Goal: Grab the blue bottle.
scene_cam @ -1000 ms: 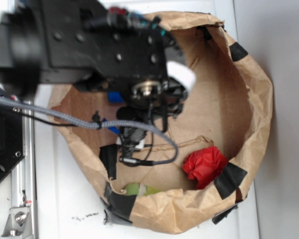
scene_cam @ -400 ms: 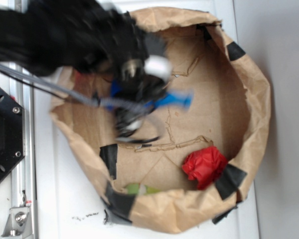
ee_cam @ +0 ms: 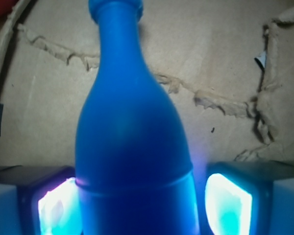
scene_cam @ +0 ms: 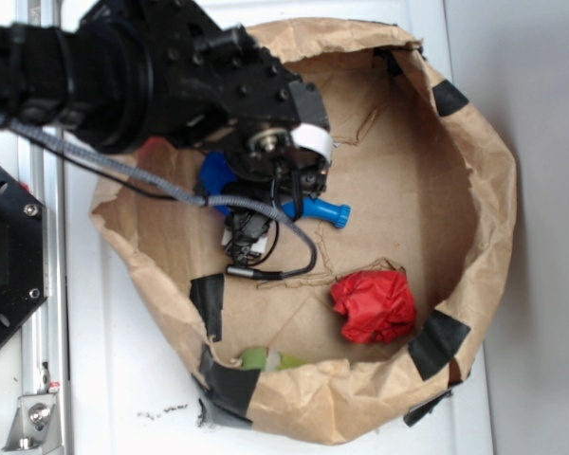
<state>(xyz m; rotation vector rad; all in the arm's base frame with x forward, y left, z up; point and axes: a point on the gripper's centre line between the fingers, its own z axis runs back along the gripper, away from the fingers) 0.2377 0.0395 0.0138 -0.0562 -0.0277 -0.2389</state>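
While the gripper [ee_cam: 137,205] straddles the bottle [ee_cam: 132,147], its pads [ee_cam: 225,200] sit on either side of the wide body, the left one apparently touching, the right showing a sliver of gap, so it's not clamped yet. The bottle lies on its side inside the bag [scene_cam: 493,190], cap pointing right, red ball [scene_cam: 375,305] well apart. Risk now: that round, slick body could roll or squirt forward if the jaws close off-centre, and the cable [scene_cam: 266,213] draped nearby might snag.

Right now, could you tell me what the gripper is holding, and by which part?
Nothing yet; the gripper pads flank the blue bottle's wide body.
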